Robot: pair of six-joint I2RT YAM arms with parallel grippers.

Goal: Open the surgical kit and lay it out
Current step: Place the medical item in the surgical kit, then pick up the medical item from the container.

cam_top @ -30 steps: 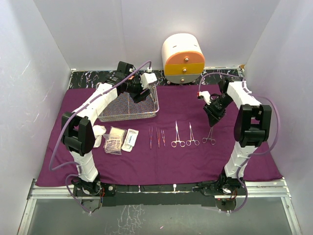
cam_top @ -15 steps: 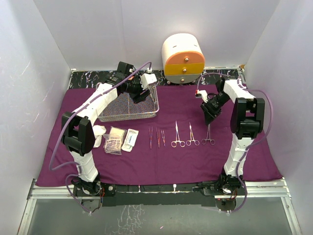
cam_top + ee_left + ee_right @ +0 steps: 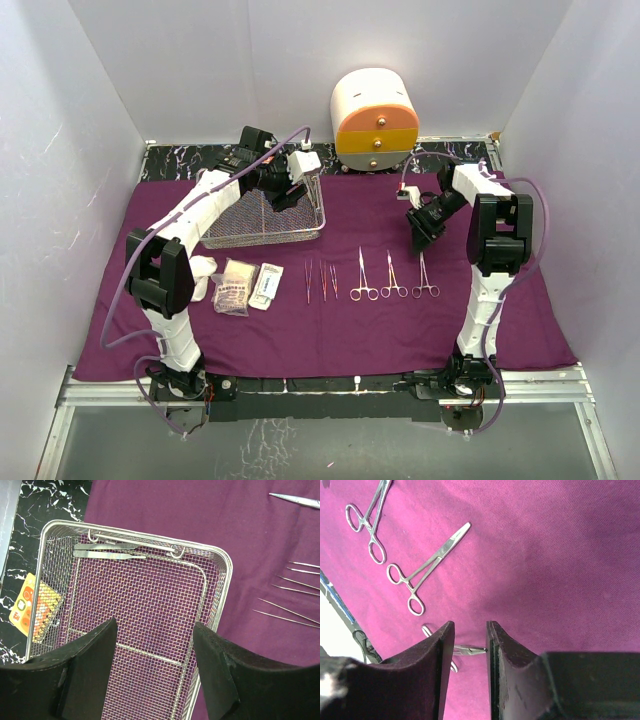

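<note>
The purple cloth [image 3: 340,330] lies spread over the table. The wire-mesh tray [image 3: 222,238] stands on it at the back left. My left gripper [image 3: 285,198] hovers open over the tray [image 3: 220,565], empty. Two scalpel handles lie at the tray's right end. On the cloth in a row lie gauze [image 3: 205,272], two packets [image 3: 236,284], three tweezers [image 3: 322,281] and three forceps [image 3: 363,276]. My right gripper [image 3: 418,238] hangs just behind the rightmost forceps [image 3: 427,276]. Its jaws [image 3: 470,630] stand slightly apart and empty, with that forceps [image 3: 470,650] on the cloth below.
The white-and-orange drawer cabinet [image 3: 374,118] stands at the back centre. A black marbled strip [image 3: 180,160] runs behind the cloth. An orange packet [image 3: 32,605] shows behind the tray's back wall. White walls close in on three sides.
My right gripper has come down and slightly to the left, close to the rightmost forceps, which now lies straight on the cloth. The left arm has barely moved.
</note>
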